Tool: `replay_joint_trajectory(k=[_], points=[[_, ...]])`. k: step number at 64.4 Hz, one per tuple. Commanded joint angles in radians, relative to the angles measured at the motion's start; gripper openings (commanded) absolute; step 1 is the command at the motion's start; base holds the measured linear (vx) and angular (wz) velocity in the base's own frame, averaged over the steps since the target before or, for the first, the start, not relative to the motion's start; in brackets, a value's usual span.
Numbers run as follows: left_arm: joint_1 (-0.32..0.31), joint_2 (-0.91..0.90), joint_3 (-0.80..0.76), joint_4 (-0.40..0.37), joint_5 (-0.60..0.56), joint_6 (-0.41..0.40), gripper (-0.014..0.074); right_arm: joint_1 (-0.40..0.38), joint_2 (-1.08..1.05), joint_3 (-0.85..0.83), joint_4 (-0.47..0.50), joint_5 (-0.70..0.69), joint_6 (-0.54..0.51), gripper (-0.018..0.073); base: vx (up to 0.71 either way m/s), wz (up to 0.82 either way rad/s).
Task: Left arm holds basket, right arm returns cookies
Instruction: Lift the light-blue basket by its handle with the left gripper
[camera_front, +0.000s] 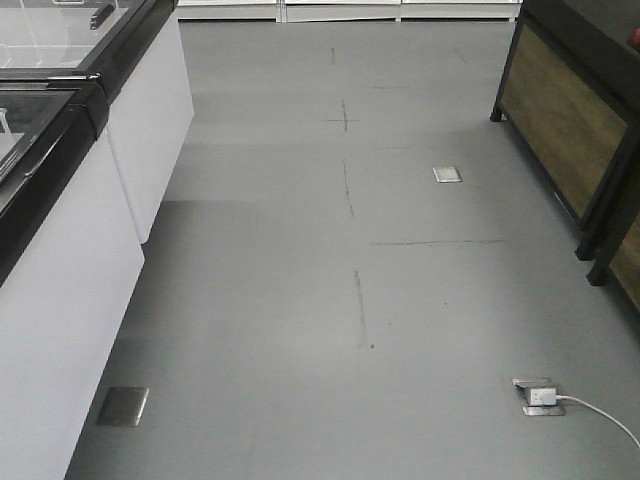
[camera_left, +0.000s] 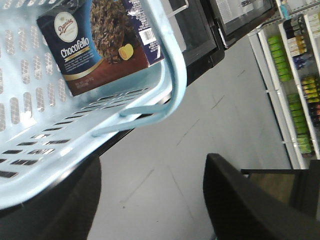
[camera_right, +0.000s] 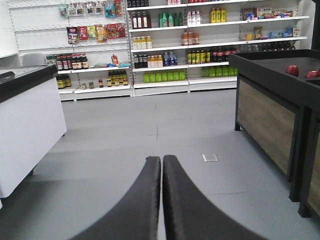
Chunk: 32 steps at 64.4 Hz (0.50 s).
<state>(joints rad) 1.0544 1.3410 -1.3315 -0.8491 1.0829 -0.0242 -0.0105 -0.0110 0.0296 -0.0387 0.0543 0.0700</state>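
While the grey floor (camera_front: 300, 300) runs down the shop aisle, white chest freezers (camera_front: 90, 230) with black rims and glass lids line its left side in the front view. A flat metal floor plate (camera_front: 123, 405) lies at their foot. A second plate (camera_front: 447, 174) sits further up the aisle, and a floor socket (camera_front: 538, 395) with a white cable (camera_front: 600, 415) lies near the right edge. A black-framed stand (camera_front: 570, 120) with wood panels closes the right side.

Seen from the left wrist, the light blue basket (camera_left: 30, 100) fills the upper left, its handle (camera_left: 145, 107) folded down along the rim. The cookie box (camera_left: 95, 45), marked "Chocofello", sits inside the basket by its slotted side wall. The left gripper (camera_left: 152, 165) has its fingers (camera_left: 250, 210) wide apart with floor showing between them. One finger lies under the basket's rim; whether it touches cannot be told. Shelves (camera_left: 295, 75) of bottles stand at the far right.

The right gripper (camera_right: 162, 159) points down the aisle, its fingers pressed together tip to tip. The shelves stand ahead of it, and red apples (camera_right: 292, 70) lie on the stand at right.
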Motion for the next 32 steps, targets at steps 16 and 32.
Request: replay_joint_trajectory(k=[16,32], points=[[0.086,0.07,-0.032,-0.392,-0.021,0.245,0.043,-0.006,-0.011,-0.001,-0.003,-0.076,0.001,-0.0008,0.0,0.0],[0.086,0.143,-0.032,-0.503,0.018,0.334,0.043,-0.006,-0.011,-0.001,-0.003,-0.076,0.001,-0.0008,0.0,0.0]])
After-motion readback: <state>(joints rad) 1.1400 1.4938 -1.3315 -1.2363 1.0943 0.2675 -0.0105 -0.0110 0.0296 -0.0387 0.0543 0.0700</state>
